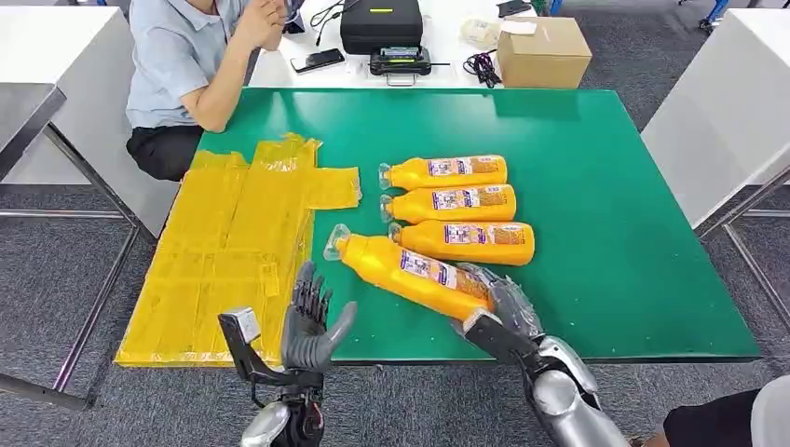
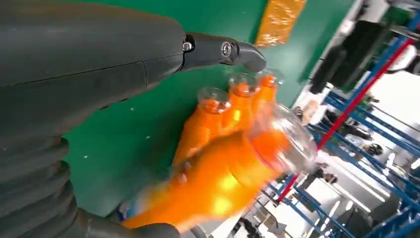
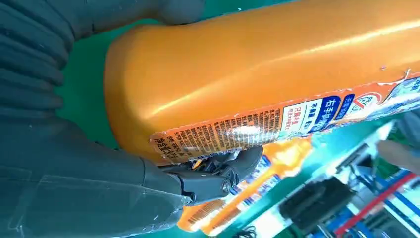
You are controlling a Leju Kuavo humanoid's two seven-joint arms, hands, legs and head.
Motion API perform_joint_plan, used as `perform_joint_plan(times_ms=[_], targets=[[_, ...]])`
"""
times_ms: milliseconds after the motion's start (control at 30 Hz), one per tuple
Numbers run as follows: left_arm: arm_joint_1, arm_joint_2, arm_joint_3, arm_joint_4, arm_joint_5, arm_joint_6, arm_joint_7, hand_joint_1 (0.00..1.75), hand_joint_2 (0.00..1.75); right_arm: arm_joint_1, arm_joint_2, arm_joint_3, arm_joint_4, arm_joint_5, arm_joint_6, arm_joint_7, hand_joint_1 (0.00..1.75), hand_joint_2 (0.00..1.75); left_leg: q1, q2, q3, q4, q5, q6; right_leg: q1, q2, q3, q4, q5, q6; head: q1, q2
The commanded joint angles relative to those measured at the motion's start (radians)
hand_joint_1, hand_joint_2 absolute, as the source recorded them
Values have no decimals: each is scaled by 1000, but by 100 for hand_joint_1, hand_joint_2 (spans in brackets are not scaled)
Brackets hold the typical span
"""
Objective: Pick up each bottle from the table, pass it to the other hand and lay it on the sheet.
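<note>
My right hand (image 1: 498,303) is clamping the base end of an orange bottle (image 1: 410,272), my fingers wrapping around its labelled body; in the right wrist view a dark fingertip (image 3: 237,166) is pressing against the printed label (image 3: 277,124) of that bottle (image 3: 257,69). The bottle is lying tilted, its clear cap (image 1: 334,241) pointing toward the yellow sheet (image 1: 228,247) and sitting just beside the sheet's near edge. My left hand (image 1: 312,321) is hovering open near the front edge of the green table (image 1: 615,186), fingers apart and upright, thumb spread toward the bottle but touching nothing; in the left wrist view my index finger is reaching over the green surface while the held bottle (image 2: 223,178), blurred, is showing cap-first close by. Three more orange bottles (image 1: 449,205) are lying side by side in a row just beyond the held one, caps toward the sheet. A seated person (image 1: 191,65) is resting an arm at the table's far corner. A cardboard box (image 1: 543,51) and a black case (image 1: 380,23) are standing on the white desk behind.
</note>
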Motion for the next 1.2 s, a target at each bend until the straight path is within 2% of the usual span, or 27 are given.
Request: perform_joint_plan(times_ms=[33,167,500,767,967,1200], targets=[[-53,29,36,118,53,-33,-2,0,175,-41,12,30,-9,-20,-9,-6,175,175,1,3,3,-1,-1,-2,1,3,2,-1,0,-2,0,0],[-52,40,41,57,64,-74,-22,0,175,-43,29,59,6,-33,8,-14,175,175,0,3,2,-1,-1,-1,1,2,1,0,0,-2,0,0],[-79,39,21,63,62,-125,-24,0,175,-80,50,111,62,-38,33,-29,175,175,0,2,2,-1,0,-1,0,2,1,0,0,-1,0,0],[-108,41,-38,113,54,-302,-30,0,175,-162,84,183,162,-68,100,-75,175,175,1,4,3,-1,-1,-2,1,3,2,-1,0,-2,0,0],[-126,28,-28,163,104,-424,-43,0,175,-208,115,232,201,-94,148,-92,175,175,1,4,3,-1,-1,-2,1,3,2,-1,0,-2,0,0],[-134,23,-23,178,119,-475,-47,0,175,-225,139,244,255,-112,166,-112,175,175,1,3,4,-1,-1,-2,1,2,3,-1,0,-2,0,0]])
